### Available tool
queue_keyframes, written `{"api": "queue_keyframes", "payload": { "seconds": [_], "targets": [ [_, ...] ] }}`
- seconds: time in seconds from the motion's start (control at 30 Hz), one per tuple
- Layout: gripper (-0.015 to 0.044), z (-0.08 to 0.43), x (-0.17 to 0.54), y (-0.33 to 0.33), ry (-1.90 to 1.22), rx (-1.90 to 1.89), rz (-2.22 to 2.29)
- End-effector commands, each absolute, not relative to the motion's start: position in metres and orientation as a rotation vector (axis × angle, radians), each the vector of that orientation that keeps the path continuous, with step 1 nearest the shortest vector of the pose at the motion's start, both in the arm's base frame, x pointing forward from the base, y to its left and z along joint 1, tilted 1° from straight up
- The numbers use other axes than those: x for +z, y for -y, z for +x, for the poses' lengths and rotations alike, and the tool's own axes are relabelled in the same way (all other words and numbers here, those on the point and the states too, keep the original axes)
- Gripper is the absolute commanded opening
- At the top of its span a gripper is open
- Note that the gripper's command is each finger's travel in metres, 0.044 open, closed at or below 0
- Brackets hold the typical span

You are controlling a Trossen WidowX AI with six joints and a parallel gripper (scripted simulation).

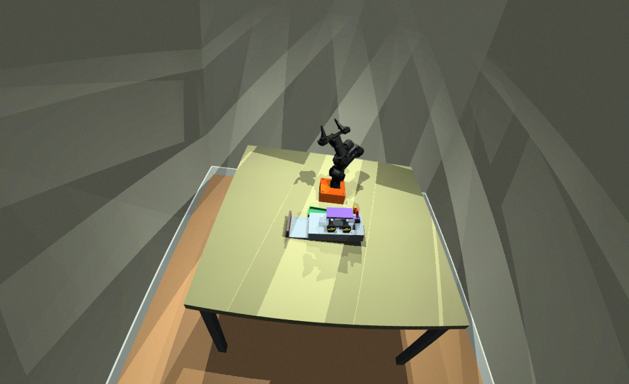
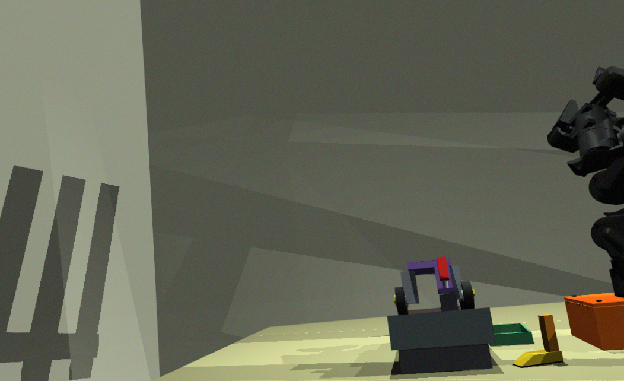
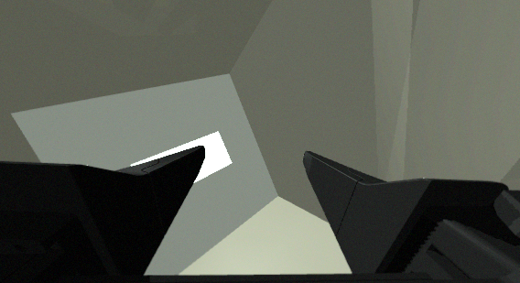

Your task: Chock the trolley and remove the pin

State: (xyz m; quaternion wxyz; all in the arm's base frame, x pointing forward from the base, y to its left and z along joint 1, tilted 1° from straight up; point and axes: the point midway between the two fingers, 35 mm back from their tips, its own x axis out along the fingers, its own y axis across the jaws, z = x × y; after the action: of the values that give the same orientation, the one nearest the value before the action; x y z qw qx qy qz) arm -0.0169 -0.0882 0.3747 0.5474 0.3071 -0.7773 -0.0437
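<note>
The trolley point(image 1: 339, 212) point(image 2: 422, 265), purple-topped with black wheels, stands on the grey ramp point(image 1: 317, 228) point(image 2: 439, 329). The red-headed stop pin point(image 1: 356, 212) point(image 2: 442, 268) stands at the trolley's uphill end, on the right in the top view. The chock point(image 2: 539, 358) stands upright on the table beside the ramp, on the robot's side; in the top view only its orange handle top shows behind the pin. The green tray point(image 1: 315, 209) point(image 2: 513, 336) sits beside the ramp, partly hidden by it. My gripper point(image 1: 329, 123) point(image 3: 255, 153) is open and empty, raised high above the robot base, away from all of them.
The orange robot base point(image 1: 332, 194) point(image 2: 594, 326) stands behind the ramp in the top view. A brown end board point(image 1: 288, 224) stands upright at the ramp's low end. The wrist view shows only walls, a bright patch and the fingers.
</note>
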Motion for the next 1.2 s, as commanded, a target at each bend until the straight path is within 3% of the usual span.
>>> {"api": "queue_keyframes", "payload": {
  "seconds": [0.0,0.23,0.77,0.97,1.17],
  "targets": [
    [0.0374,-0.016,0.375,0.089,1.837,-0.104,0.731],
    [0.0190,0.051,0.388,0.110,1.552,-0.143,0.893],
    [0.0190,0.251,0.329,0.082,0.561,-0.210,1.276],
    [0.0190,0.294,0.279,0.037,0.168,-0.242,1.347],
    [0.0190,0.306,0.227,0.004,-0.165,-0.345,1.346]
  ]
}}
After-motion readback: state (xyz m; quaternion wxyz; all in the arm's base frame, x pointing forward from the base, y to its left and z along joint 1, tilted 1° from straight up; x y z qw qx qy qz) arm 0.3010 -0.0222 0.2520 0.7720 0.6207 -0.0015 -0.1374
